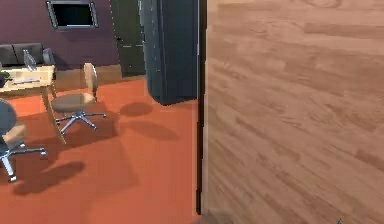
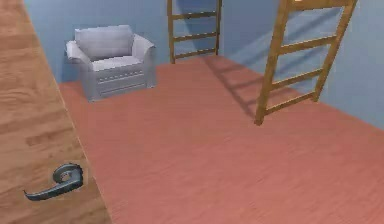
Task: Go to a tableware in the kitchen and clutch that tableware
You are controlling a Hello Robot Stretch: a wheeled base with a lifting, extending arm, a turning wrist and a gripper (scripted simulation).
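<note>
Biggest thing here is a wooden door (image 1: 300,110) taking up the forward view's right half: warm brown, flat, with long streaky grain, and its dark edge runs straight down the middle of the view. In the arm side view the same sort of wood panel (image 2: 30,110) sits along the left, with a dark curved lever handle (image 2: 55,182) low on it.

The floor (image 1: 140,150) is smooth red-orange, and there's a decent open stretch of it left of the door edge, running up to a tall dark boxy cabinet (image 1: 172,50). Behind that is a purple wall (image 1: 30,20) with a dark door (image 1: 127,35) and a black-framed screen (image 1: 72,14).

Out to the arm side, the floor reads as reddish planks (image 2: 220,150) and is wide open (plenty of room there). At the far blue wall (image 2: 250,25) sit a chunky grey armchair (image 2: 112,60) and two pale wooden ladders (image 2: 195,30), (image 2: 305,55).

Smaller stuff on the forward view's left: a dark sofa (image 1: 25,55), a light wood counter (image 1: 25,85), a tan swivel chair (image 1: 80,100) on a star base, and a blue-grey chair (image 1: 10,135) at the edge.

Can't tell what the claw is doing, or where the tableware is.
</note>
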